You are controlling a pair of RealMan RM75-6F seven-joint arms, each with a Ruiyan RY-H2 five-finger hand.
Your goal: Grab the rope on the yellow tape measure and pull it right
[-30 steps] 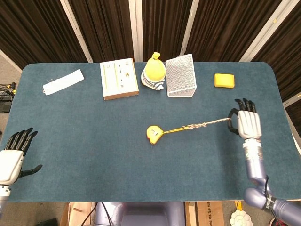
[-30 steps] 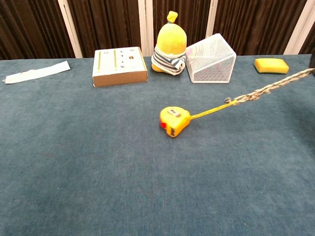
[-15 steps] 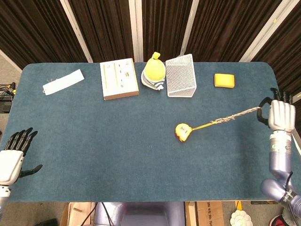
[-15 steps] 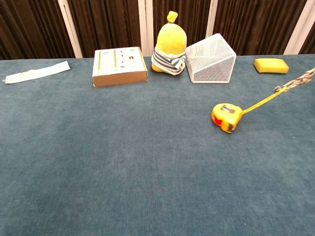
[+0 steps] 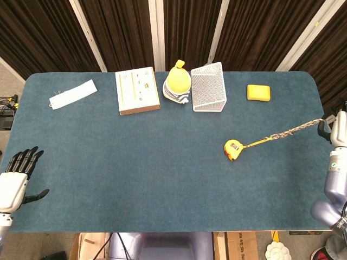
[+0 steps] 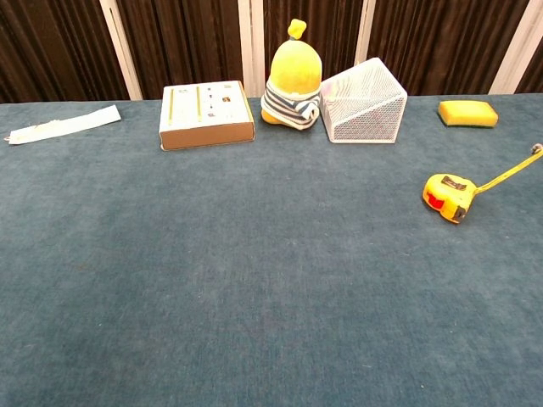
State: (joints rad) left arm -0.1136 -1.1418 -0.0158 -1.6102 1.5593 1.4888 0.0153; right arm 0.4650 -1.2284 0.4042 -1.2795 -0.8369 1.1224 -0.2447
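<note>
The left robot hand (image 5: 13, 181) hangs empty with fingers spread at the worktop's (image 5: 135, 162) near-left edge. The tape measure (image 5: 233, 149) lies right of centre, its rope (image 5: 295, 129) stretched taut to the right robot hand (image 5: 339, 130), which grips the rope's end at the right edge.

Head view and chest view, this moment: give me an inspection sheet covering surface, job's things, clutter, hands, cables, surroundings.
Surface: blue felt table, flat and unmarked.
Job's things: yellow tape measure lies on the right half; its yellow cord runs up-right into the braided rope, stretched taut toward the right edge.
Clutter: box, yellow plush toy, white mesh basket tipped on its side, yellow sponge, white paper strip, all along the far edge.
Hands: right hand at the frame edge holds the rope end; left hand rests off the near left, fingers apart, holding nothing.
Cables: nothing seen on the table.
Surroundings: dark curtains behind.
</note>
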